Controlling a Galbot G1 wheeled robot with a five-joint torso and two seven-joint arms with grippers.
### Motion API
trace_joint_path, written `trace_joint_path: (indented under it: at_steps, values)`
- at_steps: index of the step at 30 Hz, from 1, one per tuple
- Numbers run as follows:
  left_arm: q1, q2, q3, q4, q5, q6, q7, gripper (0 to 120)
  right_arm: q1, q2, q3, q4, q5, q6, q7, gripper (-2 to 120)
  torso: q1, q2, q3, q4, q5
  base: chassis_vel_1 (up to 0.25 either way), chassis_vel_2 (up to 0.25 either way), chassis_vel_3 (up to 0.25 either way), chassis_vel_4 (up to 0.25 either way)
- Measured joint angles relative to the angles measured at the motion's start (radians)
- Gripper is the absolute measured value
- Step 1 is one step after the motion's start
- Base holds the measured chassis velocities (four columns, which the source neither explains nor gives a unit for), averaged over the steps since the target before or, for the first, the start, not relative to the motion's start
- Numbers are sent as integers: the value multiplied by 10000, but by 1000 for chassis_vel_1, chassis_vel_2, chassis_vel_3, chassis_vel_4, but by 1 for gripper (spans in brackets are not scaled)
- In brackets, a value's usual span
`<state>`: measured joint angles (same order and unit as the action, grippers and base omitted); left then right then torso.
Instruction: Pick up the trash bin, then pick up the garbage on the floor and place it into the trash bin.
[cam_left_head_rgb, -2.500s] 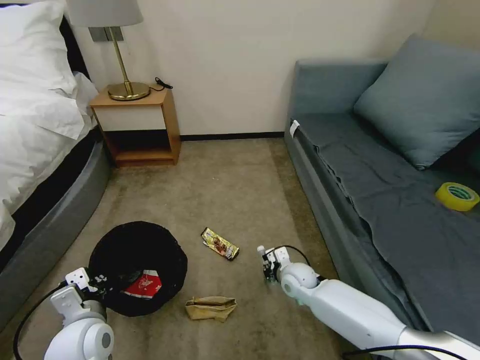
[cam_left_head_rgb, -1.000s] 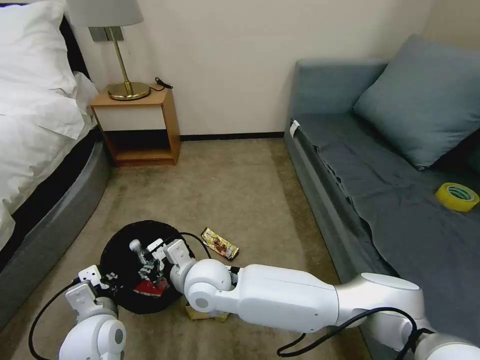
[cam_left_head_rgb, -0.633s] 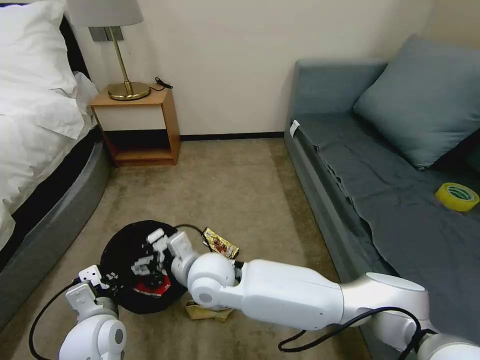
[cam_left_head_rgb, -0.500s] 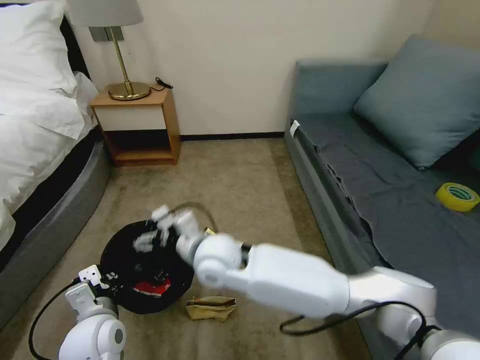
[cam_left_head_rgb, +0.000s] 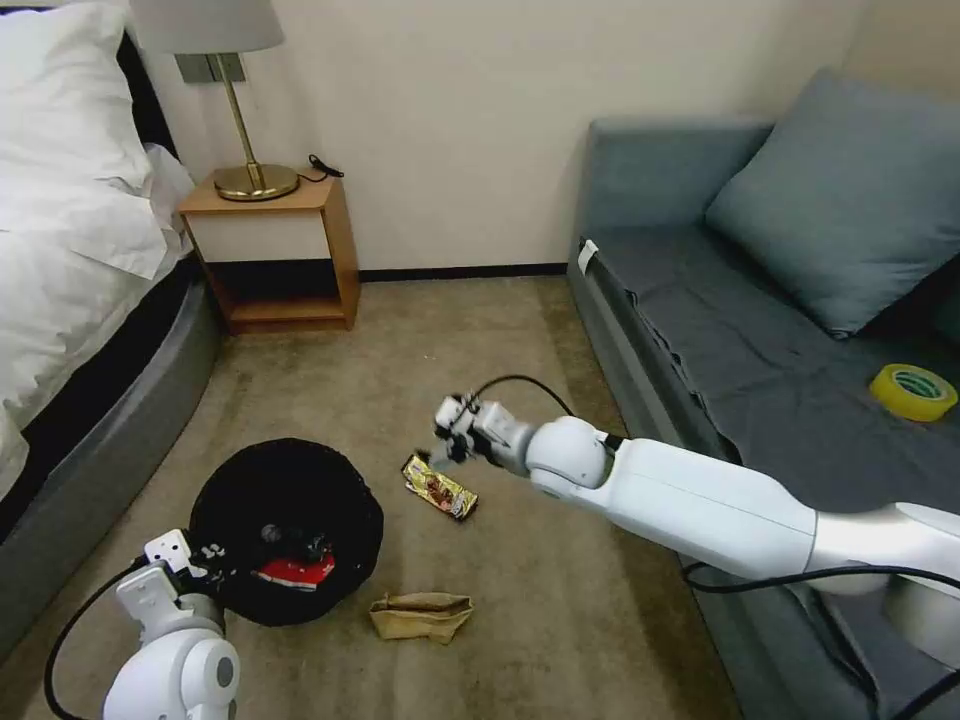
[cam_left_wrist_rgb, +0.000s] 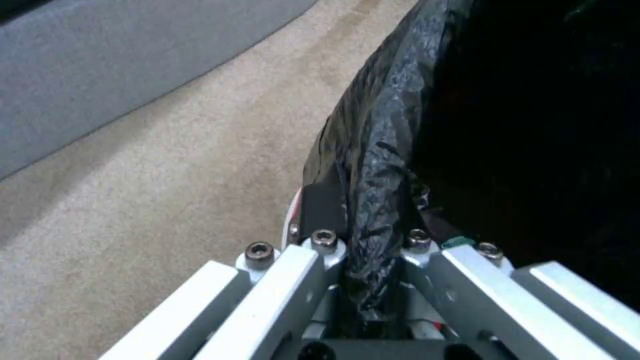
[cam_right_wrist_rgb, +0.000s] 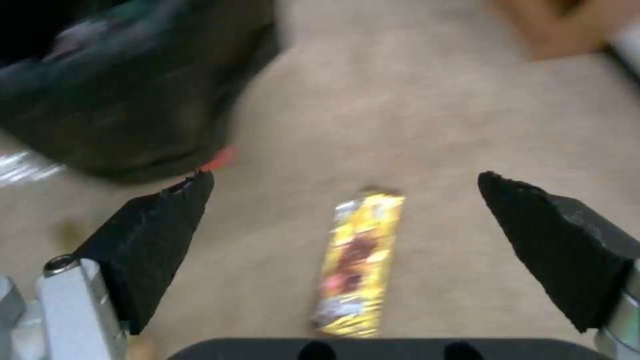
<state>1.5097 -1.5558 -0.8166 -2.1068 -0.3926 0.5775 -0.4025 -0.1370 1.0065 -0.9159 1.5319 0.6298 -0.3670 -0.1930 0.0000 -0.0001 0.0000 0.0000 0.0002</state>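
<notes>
The trash bin (cam_left_head_rgb: 300, 462), lined with a crinkly black bag, is low on the left of the carpet. My left gripper (cam_left_head_rgb: 205, 553) is shut on its near rim. The left wrist view shows the bag's edge (cam_left_wrist_rgb: 373, 190) pinched between the left gripper (cam_left_wrist_rgb: 370, 240) fingers. A red snack packet (cam_left_head_rgb: 292, 570) lies inside the bin. My right gripper (cam_left_head_rgb: 450, 435) hangs open just above the gold-brown candy wrapper (cam_left_head_rgb: 440, 487). In the right wrist view the wrapper (cam_right_wrist_rgb: 357, 260) lies between the spread pads of the right gripper (cam_right_wrist_rgb: 345, 177). A crumpled brown paper bag (cam_left_head_rgb: 420, 613) lies near the bin.
A bed (cam_left_head_rgb: 70, 300) runs along the left and a grey sofa (cam_left_head_rgb: 760, 400) along the right, with a yellow tape roll (cam_left_head_rgb: 913, 392) on its seat. A wooden nightstand (cam_left_head_rgb: 275, 255) with a lamp stands at the back wall. Open carpet (cam_left_head_rgb: 470, 350) lies between them.
My right gripper carried a small item from the floor by the sofa over the bin, opened there, then swung back out and now hovers over the candy wrapper. My left gripper kept its hold.
</notes>
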Motion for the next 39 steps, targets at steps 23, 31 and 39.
trace_joint_path:
  at_steps: [23,31,39]
  values:
    - [46,-135,-69,121,-17,-184,18,2,-394,1846,-2388,-2079,1581,-1378,-848,96,0,0,0,0,-4,0,0,0,0]
    - [67,-134,-76,119,-14,-210,24,2,-787,2395,-2517,-3070,1211,-1049,-802,93,-1,0,0,0,-3,0,0,0,0]
    - [87,-115,-120,87,-15,-210,31,2,-1133,2569,-2536,-3578,922,-813,-795,91,0,1,0,0,-3,0,0,0,0]
